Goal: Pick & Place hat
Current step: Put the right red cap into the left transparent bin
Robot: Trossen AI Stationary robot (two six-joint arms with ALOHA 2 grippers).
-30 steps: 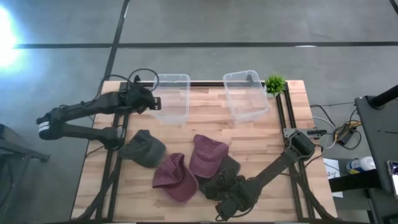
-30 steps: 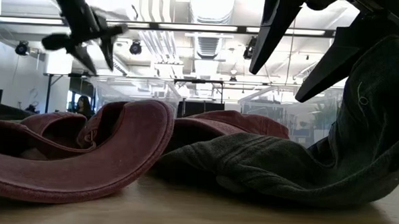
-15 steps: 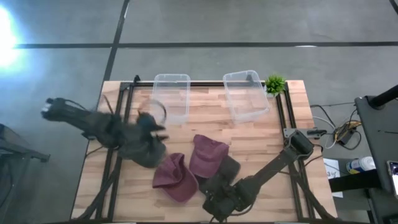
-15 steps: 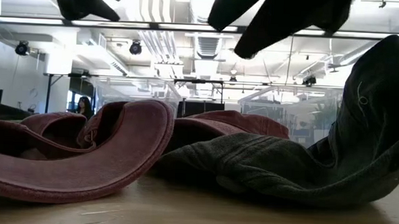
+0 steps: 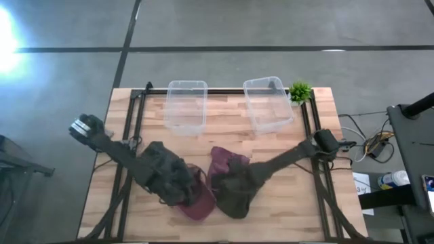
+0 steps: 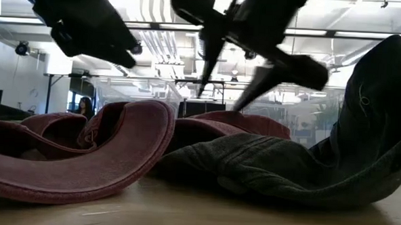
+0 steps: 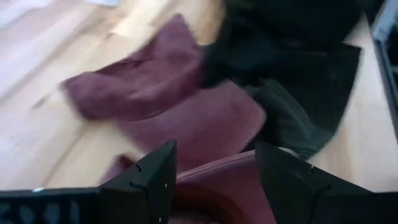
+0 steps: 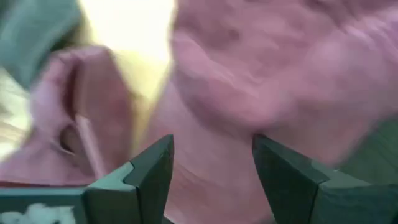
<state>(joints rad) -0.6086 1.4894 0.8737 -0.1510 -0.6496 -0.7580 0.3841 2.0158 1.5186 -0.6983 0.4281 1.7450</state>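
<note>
Several caps lie bunched near the table's near edge. A maroon cap [image 5: 198, 202] [image 6: 83, 155] rests on the wood, and a second maroon cap [image 5: 227, 158] [image 6: 234, 121] lies just beyond it. A dark cap [image 5: 237, 202] [image 6: 307, 164] sits to their right. My left arm partly hides a grey-green cap [image 5: 152, 157]. My left gripper [image 5: 183, 190] [image 7: 214, 168] hovers open over the nearer maroon cap. My right gripper [image 5: 227, 183] [image 6: 250, 67] [image 8: 211, 162] hangs open above the second maroon cap and the dark cap.
Two clear plastic bins [image 5: 186, 105] [image 5: 268, 102] stand at the far edge, with a small green plant [image 5: 300, 91] at the far right corner. Black rails run along both table sides. Bare wood [image 5: 224, 132] lies between the bins and the caps.
My left arm has swung from beside the left bin at the far edge toward the near edge and now hangs over the caps. My right gripper has moved from the near edge toward the table's middle, over the maroon and dark caps. The caps have stayed where they were.
</note>
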